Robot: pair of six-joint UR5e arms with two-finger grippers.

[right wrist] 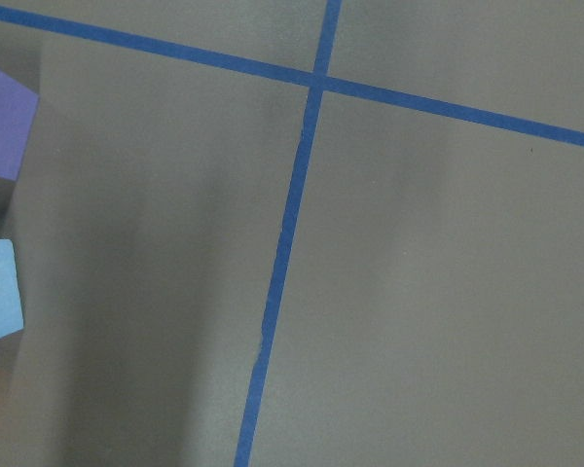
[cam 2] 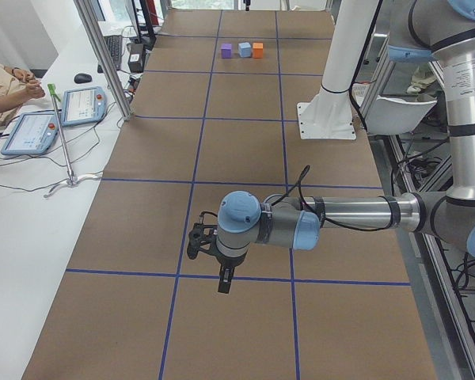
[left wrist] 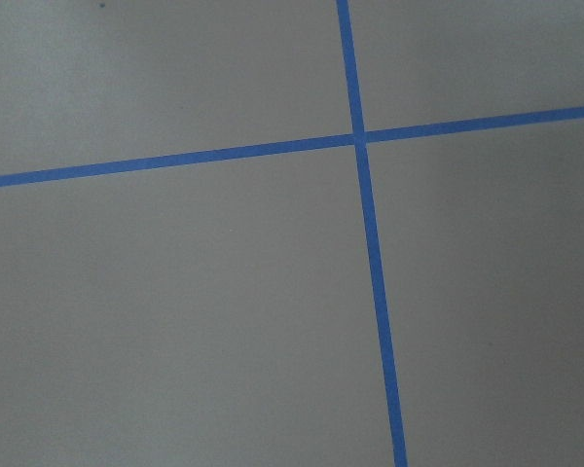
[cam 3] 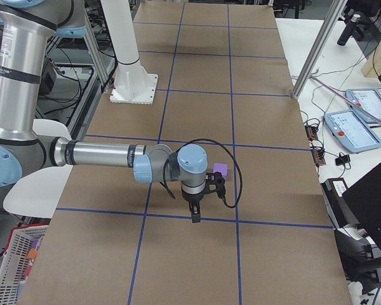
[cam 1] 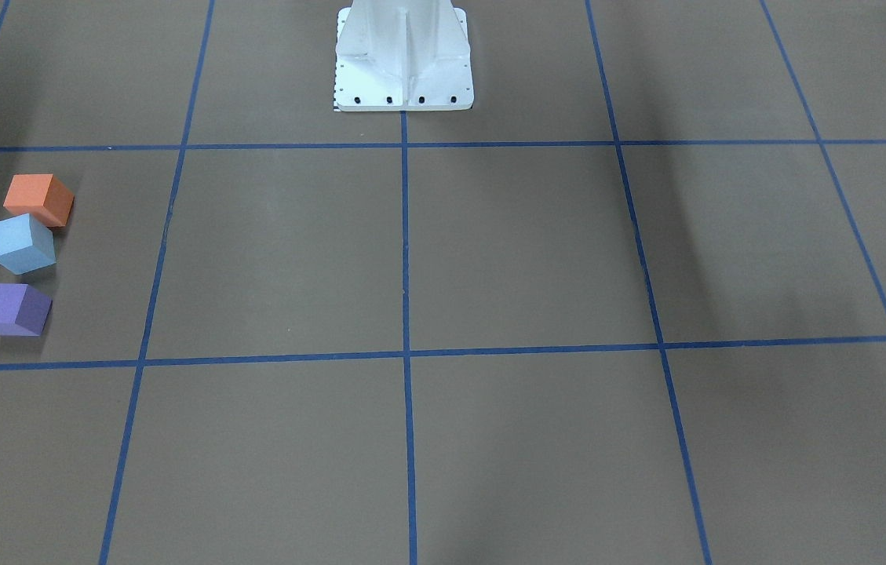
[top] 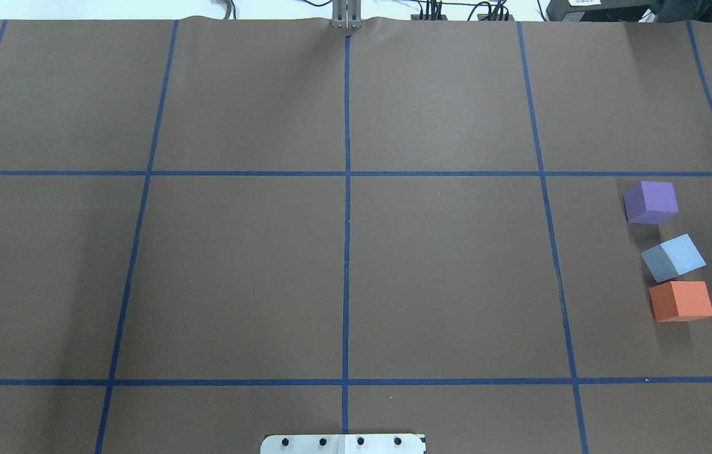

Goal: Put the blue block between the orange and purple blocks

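The blue block [top: 674,257] sits at the right edge of the overhead view, between the purple block [top: 651,202] above and the orange block [top: 682,301] close below. I judge it light, matte foam, best pinched on opposite flat faces. My left gripper [cam 2: 224,283] and right gripper [cam 3: 195,216] show only side-on, so I cannot tell how their jaws stand.

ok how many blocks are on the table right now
3, in a line on the robot's right side: the purple block farthest from the robot, the blue block in the middle, the orange block nearest. No others show on the table in any view.
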